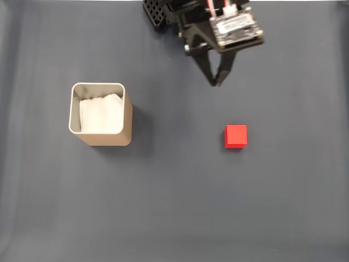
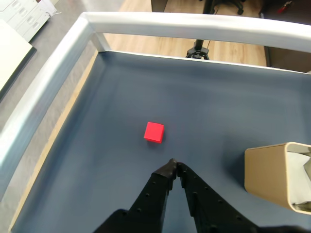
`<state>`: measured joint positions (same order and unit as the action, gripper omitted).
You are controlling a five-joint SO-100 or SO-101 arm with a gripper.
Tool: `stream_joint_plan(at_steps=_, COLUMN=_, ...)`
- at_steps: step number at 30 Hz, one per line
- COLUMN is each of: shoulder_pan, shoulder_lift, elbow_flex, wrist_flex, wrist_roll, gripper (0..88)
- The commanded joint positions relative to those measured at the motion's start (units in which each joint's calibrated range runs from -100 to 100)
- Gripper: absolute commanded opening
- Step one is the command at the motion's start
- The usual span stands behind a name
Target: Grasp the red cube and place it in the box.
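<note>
Dark blue-grey matting (image 1: 174, 218) covered the whole tabletop in the fixed view, which looked straight down, and nearly all of it lay bare. From the top edge the black arm reached in, its gripper (image 1: 217, 83) pointing down the picture with the two fingers drawn together to a single tip, clenched on nothing. The red cube (image 1: 236, 136) sat alone below and slightly right of that tip, apart from it, with open mat on every side. Its faces ran square to the picture's edges, and it had no long axis to speak of. Well apart to the left stood the box (image 1: 101, 115), upright, its mouth facing the camera, its silvery rim unbroken and crumpled white lining showing inside; a broad empty stretch separated it from the cube. The wrist view looked forward along the fingers (image 2: 165, 187), which met at their tips near the bottom centre. Just ahead and slightly left of them lay the red cube (image 2: 154, 132), turned a little so one corner faced nearer the camera. The box (image 2: 269, 177) stood at the right edge, cut off by the frame, its tan wall facing the gripper. This view added what the downward one lacked: a pale raised rail (image 2: 43, 102) bounding the mat at the left and far sides, wooden flooring (image 2: 160, 41) beyond, and a black stand (image 2: 198, 49) behind the far rail.
</note>
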<state>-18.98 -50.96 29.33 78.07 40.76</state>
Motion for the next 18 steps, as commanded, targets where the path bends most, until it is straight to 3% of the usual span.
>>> stream_joint_plan(at_steps=1, shoulder_pan=-3.07, shoulder_lift=2.88, elbow_flex=-6.54, wrist_flex=2.81, wrist_roll=-1.22, gripper=2.2)
stream_joint_plan(at_steps=18, shoulder_pan=-8.82, shoulder_lift=20.11, elbow_flex=-21.49, wrist_flex=3.80, wrist_roll=-2.25, gripper=5.6)
